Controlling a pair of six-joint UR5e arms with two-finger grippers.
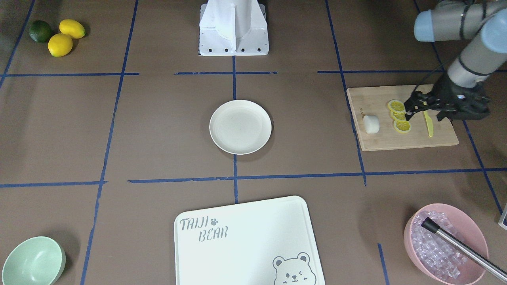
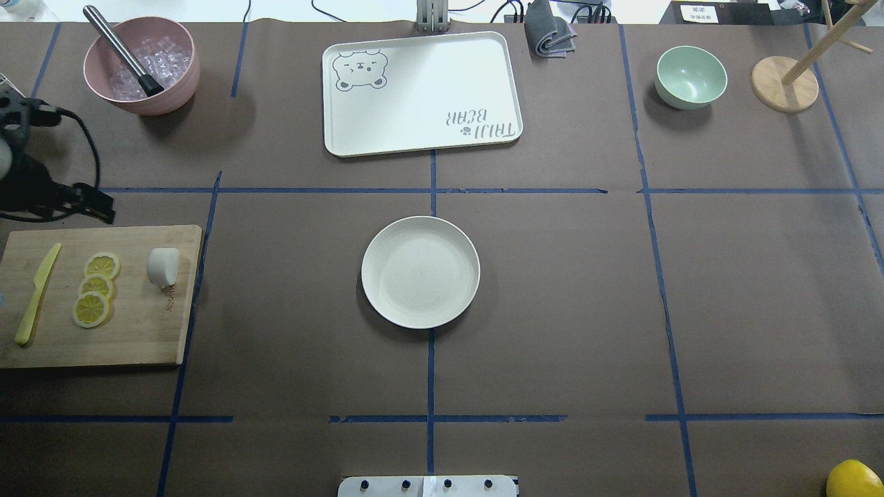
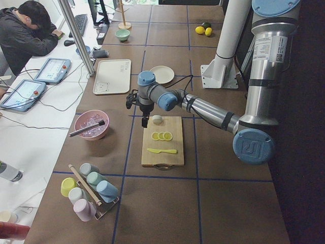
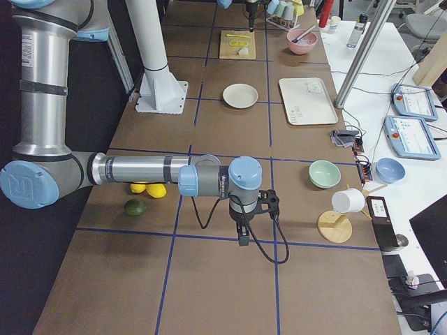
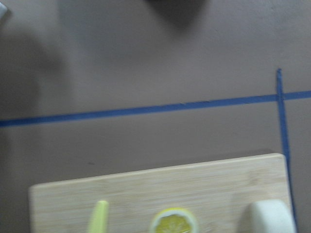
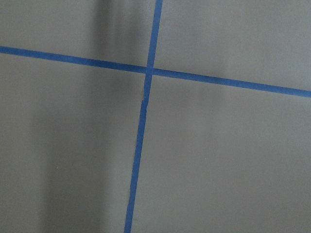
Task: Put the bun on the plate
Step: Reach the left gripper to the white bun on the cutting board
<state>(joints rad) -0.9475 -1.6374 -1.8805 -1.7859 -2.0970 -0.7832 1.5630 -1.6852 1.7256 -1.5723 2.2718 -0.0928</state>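
The bun (image 1: 371, 124), a small white lump, lies on a wooden cutting board (image 1: 400, 140) at the board's end nearest the table's middle; it also shows as the bun (image 2: 163, 266) and at the bottom right of the left wrist view as the bun (image 5: 272, 216). The cream plate (image 1: 240, 126) sits bare at the table's centre, well apart from the board. My left gripper (image 1: 408, 110) hovers open above the board, over the lemon slices (image 1: 398, 115), with nothing in it. My right gripper (image 4: 242, 237) hangs over bare table far from both; I cannot tell its state.
A yellow knife (image 1: 428, 123) lies on the board beside the slices. A pink bowl of ice (image 1: 445, 241) with a metal rod, a bear-printed board (image 1: 245, 237), a mint bowl (image 1: 33, 261) and whole lemons with a lime (image 1: 59, 35) stand around the table's edges.
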